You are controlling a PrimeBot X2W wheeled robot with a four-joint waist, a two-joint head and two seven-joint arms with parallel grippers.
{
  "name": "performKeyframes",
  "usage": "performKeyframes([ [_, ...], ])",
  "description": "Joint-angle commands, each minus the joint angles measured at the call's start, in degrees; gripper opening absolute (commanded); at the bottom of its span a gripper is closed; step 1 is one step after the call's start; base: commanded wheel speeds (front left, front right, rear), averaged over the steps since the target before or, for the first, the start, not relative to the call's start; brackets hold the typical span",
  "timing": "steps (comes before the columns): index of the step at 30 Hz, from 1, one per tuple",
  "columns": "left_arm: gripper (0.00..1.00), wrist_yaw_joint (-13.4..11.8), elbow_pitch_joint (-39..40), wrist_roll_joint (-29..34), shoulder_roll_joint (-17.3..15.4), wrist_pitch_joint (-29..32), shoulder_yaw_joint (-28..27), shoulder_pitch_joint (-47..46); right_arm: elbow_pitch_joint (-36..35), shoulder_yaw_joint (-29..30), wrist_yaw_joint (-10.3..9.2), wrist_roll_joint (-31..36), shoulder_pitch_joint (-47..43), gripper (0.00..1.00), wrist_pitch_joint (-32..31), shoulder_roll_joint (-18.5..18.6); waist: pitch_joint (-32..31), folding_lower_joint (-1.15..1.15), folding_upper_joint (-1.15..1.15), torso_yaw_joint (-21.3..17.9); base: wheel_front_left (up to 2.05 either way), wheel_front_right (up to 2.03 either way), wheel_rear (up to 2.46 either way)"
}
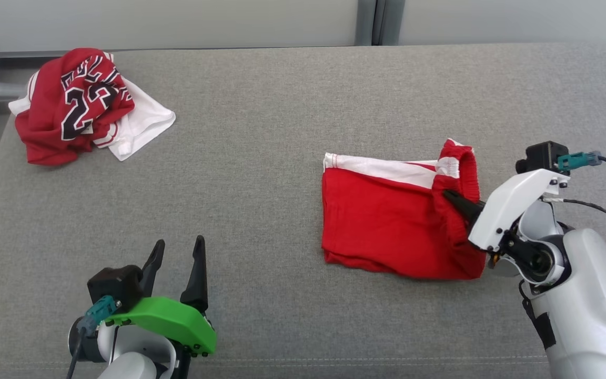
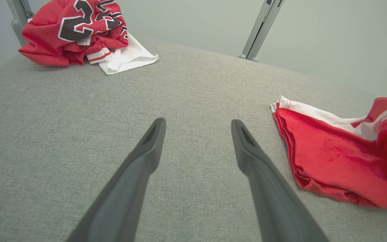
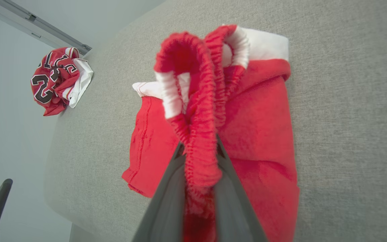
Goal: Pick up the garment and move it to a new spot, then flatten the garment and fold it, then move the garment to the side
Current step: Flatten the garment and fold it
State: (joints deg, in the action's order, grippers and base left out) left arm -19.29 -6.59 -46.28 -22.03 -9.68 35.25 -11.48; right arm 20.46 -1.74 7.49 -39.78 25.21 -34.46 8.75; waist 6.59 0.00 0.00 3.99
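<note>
1. Grey fabric-covered table: it spans your whole work area.
2. Red shorts, white side stripe: they lie folded right of centre on the table, with the elastic waistband raised at the right end.
3. Red numbered jersey heap, white cloth under it: crumpled at the far left corner, well apart from the shorts.
4. Your right gripper: fingers nearly together, pinching the bunched waistband.
5. Your left gripper: fingers spread wide, holding nothing, over bare table at near left.

crumpled red jersey on grey surface
</note>
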Motion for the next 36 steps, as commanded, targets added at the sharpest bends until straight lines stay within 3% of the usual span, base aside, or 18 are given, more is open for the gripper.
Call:
performKeyframes([
  [1, 1.00, 0.22, -0.26, 0.05, 0.23, -0.41, -0.01, 0.00, 0.06, -0.14, 0.00, 1.28, 0.81, 0.00, -0.34, -0.76, -0.07, 0.00, 0.00, 0.75, 0.00, 0.00, 0.00],
  [13, 1.00, 1.52, -2.27, -0.66, 2.59, -1.74, 0.62, -1.06, 6.27, -0.02, 0.00, 8.89, 5.42, 0.00, -2.47, -5.45, 0.00, 0.00, 0.00, 5.49, 0.00, 0.00, 0.00],
  [28, 1.00, 3.16, -5.59, -1.05, 5.51, -3.52, 0.92, -2.17, 17.10, -3.67, -0.01, 11.58, 11.10, 0.00, -0.80, -5.78, 0.75, 0.00, 0.00, 8.86, 0.00, 0.00, 0.00],
  [29, 1.00, 3.26, -5.78, -1.04, 5.66, -3.53, 0.95, -2.26, 17.93, -3.77, 0.00, 12.01, 11.60, 0.07, -0.34, -5.79, 0.81, 0.00, 0.00, 8.96, 0.00, 0.00, 0.00],
  [31, 1.00, 3.58, -6.15, -1.02, 5.90, -3.66, 1.01, -2.56, 19.66, -3.95, -0.01, 12.52, 12.50, 0.78, 0.47, -5.80, 0.88, 0.00, 0.00, 9.15, 0.00, 0.00, 0.00],
  [32, 1.00, 3.70, -6.33, -1.05, 6.00, -3.65, 1.05, -2.69, 20.53, -4.12, -0.01, 12.56, 12.95, 1.00, 0.88, -5.81, 0.90, 0.00, 0.00, 9.22, 0.00, 0.00, 0.00],
  [36, 1.00, 3.92, -7.15, -1.23, 6.29, -3.81, 1.06, -3.00, 23.42, -4.87, -0.01, 11.77, 15.05, 1.00, 2.50, -5.79, 0.80, 0.00, 0.00, 9.29, 0.00, 0.00, 0.00],
])
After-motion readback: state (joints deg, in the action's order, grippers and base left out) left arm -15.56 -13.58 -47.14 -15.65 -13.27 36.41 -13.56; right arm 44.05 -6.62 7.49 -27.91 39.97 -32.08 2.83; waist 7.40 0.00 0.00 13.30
